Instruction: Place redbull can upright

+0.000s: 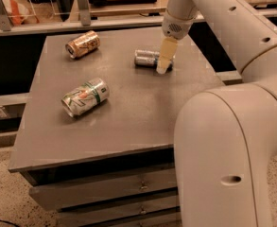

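The redbull can (pixel 145 58) is slim, silver and blue, and lies on its side at the back right of the grey table (pixel 128 112). Its long axis runs left to right. My gripper (pixel 163 66) hangs down from the white arm and sits at the can's right end, in front of it, hiding that end. The tip is low, close to the table top. I cannot tell whether it touches the can.
A fatter orange-copper can (pixel 82 44) lies on its side at the back left. A fatter silver-white can with a green band (pixel 85 96) lies on its side at mid left. My white arm and base (pixel 223 150) fill the right foreground. Drawers sit below the table front.
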Controlling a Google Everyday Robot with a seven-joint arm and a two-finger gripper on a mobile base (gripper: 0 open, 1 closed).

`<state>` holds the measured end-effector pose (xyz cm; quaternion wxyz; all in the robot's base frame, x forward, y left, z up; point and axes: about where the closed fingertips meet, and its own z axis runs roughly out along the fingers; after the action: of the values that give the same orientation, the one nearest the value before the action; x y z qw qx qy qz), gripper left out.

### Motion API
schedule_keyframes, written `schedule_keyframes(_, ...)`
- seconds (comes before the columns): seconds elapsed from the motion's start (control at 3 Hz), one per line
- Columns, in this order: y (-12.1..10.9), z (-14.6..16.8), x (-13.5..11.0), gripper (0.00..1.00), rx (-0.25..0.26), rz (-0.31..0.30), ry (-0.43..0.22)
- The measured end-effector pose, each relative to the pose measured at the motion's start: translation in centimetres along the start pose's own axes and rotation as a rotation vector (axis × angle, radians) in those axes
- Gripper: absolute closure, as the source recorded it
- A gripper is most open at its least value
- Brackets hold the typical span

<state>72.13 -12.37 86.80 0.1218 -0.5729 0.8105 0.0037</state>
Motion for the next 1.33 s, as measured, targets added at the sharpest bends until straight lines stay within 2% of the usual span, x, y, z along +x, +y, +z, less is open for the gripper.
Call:
schedule_keyframes(0.33, 0.0, 1.2, -0.3, 0.00, -0.007, -0.007, 0.042)
schedule_keyframes(1.33, 0.2, 2.9, -1.4, 0.00, -0.027, -0.012, 0.056)
